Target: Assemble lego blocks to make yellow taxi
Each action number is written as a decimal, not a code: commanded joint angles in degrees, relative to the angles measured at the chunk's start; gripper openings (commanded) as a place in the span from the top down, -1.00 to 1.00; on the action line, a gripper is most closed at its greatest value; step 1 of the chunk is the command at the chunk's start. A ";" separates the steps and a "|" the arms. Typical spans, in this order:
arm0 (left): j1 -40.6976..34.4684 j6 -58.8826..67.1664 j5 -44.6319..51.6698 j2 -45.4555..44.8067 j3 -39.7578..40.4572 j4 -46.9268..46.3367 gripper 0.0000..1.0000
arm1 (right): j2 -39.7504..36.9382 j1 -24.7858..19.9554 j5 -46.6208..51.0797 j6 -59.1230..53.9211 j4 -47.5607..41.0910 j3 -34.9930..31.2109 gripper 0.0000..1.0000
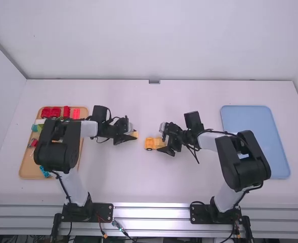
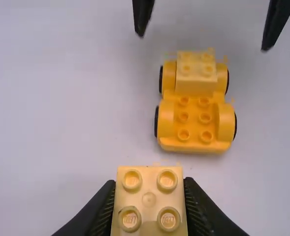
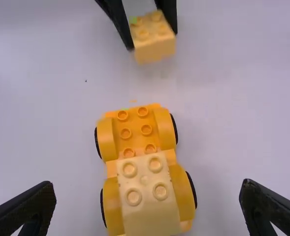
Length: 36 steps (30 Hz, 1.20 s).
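Pale yellow and four-studded, a plastic block sits pinched in the left gripper's fingers, just left of the orange-yellow wheeled chassis. That arm bends toward the chassis; on the chassis's right, the other arm angles inward, its right gripper spread around it. A second pale yellow block tops the chassis's end farther from the left gripper. Beneath lies a white table; well left of the chassis is a wooden tray of coloured blocks, well right a blue plastic tray.

You can read no words, numbers or signs here; the small marks on the pale yellow block's studs aren't legible to you.
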 commanded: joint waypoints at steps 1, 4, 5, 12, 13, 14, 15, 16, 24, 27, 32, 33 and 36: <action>-1.57 -0.63 2.23 -2.19 -0.74 -0.22 0.45 | 3.43 0.22 -0.90 -0.33 1.88 -0.42 -0.98; -4.13 -0.85 2.29 -2.27 -0.96 0.37 0.48 | 7.89 0.22 -5.35 -0.35 7.23 -0.42 -0.98; -5.27 -1.77 2.29 -2.27 -1.03 0.81 0.48 | 9.27 0.22 -6.95 -0.59 8.92 -0.42 -0.98; -9.20 -9.27 1.64 -2.27 -2.45 7.87 0.51 | 13.11 0.11 -7.98 -2.27 14.19 -0.42 -0.97; -9.77 -9.90 1.66 -2.27 -3.02 9.27 0.51 | 13.49 0.11 -8.31 -2.36 14.43 -0.42 -0.95; -10.12 -10.47 1.64 -2.27 -3.50 10.36 0.51 | 13.70 0.11 -8.59 -2.91 14.43 -0.39 -0.94; -10.67 -10.86 1.31 -2.27 -4.39 12.15 0.53 | 13.90 0.11 -8.76 -3.78 14.38 -0.35 -0.89; -11.04 -10.82 0.48 -2.25 -5.20 13.53 0.53 | 14.05 0.11 -8.68 -4.22 14.40 -0.37 -0.84; -11.39 -19.47 -1.27 -2.21 -9.77 23.74 0.49 | 14.05 0.28 -8.52 -4.28 14.36 -0.37 -0.71; -11.39 -19.39 -1.44 -1.75 -10.32 25.14 0.47 | 14.05 0.15 -8.57 -5.20 14.14 -0.37 -0.67; -11.41 -19.58 -1.14 -0.09 -10.19 25.97 0.47 | 14.05 0.26 -8.55 -5.68 13.94 -0.37 -0.47; -11.50 -19.61 -1.16 0.37 -9.84 25.92 0.49 | 14.05 0.22 -8.59 -5.66 13.92 -0.37 -0.42; -12.13 -19.30 -0.35 1.22 -9.25 25.94 0.52 | 14.05 0.22 -8.57 -5.68 13.88 -0.37 -0.34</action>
